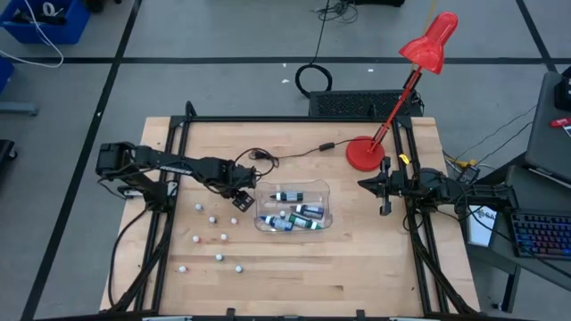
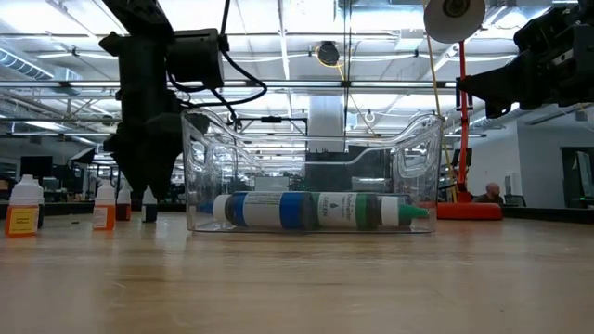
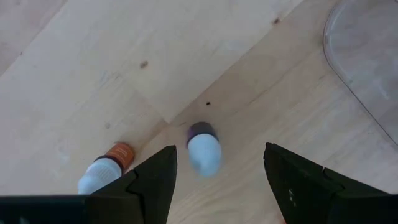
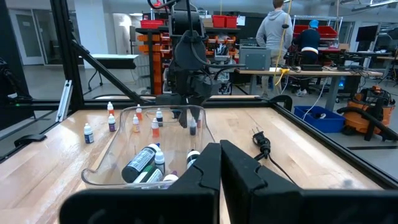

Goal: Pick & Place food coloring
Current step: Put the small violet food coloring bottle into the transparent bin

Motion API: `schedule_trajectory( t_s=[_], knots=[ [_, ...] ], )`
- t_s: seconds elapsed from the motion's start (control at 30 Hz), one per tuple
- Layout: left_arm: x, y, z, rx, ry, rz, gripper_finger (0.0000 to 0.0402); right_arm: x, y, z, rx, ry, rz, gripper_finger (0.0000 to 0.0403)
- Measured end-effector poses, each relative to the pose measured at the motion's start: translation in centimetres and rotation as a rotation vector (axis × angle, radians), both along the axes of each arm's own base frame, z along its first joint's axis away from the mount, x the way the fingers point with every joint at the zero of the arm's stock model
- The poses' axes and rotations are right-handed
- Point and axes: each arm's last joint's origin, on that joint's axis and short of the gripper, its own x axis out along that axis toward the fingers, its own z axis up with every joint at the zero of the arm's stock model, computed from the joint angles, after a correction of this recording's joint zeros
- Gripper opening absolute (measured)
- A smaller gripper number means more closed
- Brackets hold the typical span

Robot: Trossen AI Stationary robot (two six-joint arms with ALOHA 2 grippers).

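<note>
Several tiny food coloring bottles with white caps stand on the wood left of a clear plastic tub (image 1: 293, 207), for instance one (image 1: 212, 218). More bottles (image 2: 306, 210) lie on their sides in the tub. My left gripper (image 1: 239, 194) is open and points down beside the tub's left end. In the left wrist view its fingers (image 3: 158, 171) stand either side of a dark purple bottle (image 3: 204, 149) below them, with an orange bottle (image 3: 106, 169) nearby. My right gripper (image 1: 385, 201) waits shut, right of the tub.
A red desk lamp stands with its base (image 1: 364, 153) at the far right of the table. A black cord with plug (image 1: 326, 145) lies beyond the tub. Bare wood lies along the near edge. People stand in the room behind (image 4: 277, 28).
</note>
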Motion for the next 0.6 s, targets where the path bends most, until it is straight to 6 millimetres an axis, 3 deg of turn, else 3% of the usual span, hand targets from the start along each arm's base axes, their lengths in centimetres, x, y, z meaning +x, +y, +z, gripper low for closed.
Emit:
schedule_trajectory(
  t_s=[0.43, 0.6],
  knots=[
    [-0.46, 0.01, -0.27, 0.008, 0.052, -0.006, 0.0239, 0.0, 0.0, 0.0, 0.0, 0.0, 0.0, 0.0],
    [-0.27, 0.02, -0.16, 0.012, 0.031, -0.007, 0.0198, 0.0, 0.0, 0.0, 0.0, 0.0, 0.0, 0.0]
  ],
)
